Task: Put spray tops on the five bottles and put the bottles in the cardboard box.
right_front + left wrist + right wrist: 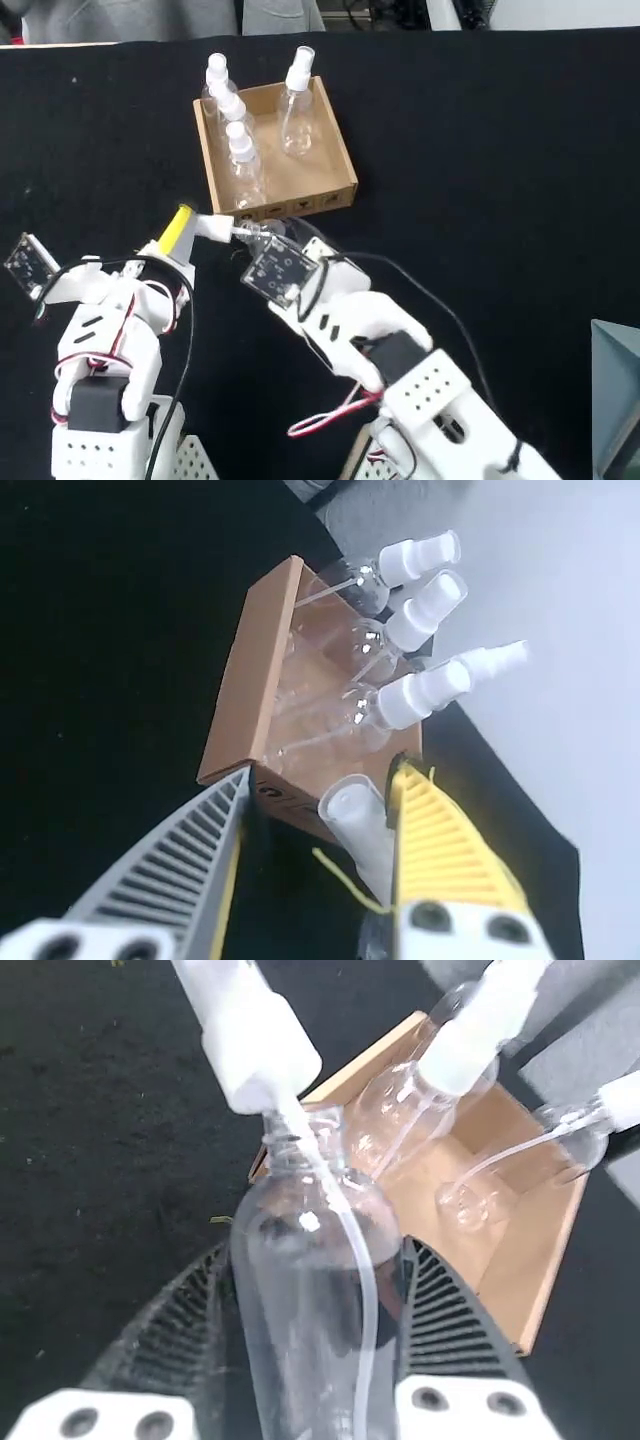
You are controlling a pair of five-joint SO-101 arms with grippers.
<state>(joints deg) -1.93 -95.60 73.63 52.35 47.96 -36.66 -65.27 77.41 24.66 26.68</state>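
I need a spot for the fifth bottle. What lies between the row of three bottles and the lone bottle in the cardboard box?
Only bare box floor, seen in the high view between the three bottles and the lone bottle.

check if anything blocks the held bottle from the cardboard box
Only the cardboard box's near wall lies between the bottle in the right end effector and its free floor; the four bottles inside stand left and rear.

Black tablecloth (500, 150); pale surface (560, 12) beyond far edge; grey object (616, 400) at right.
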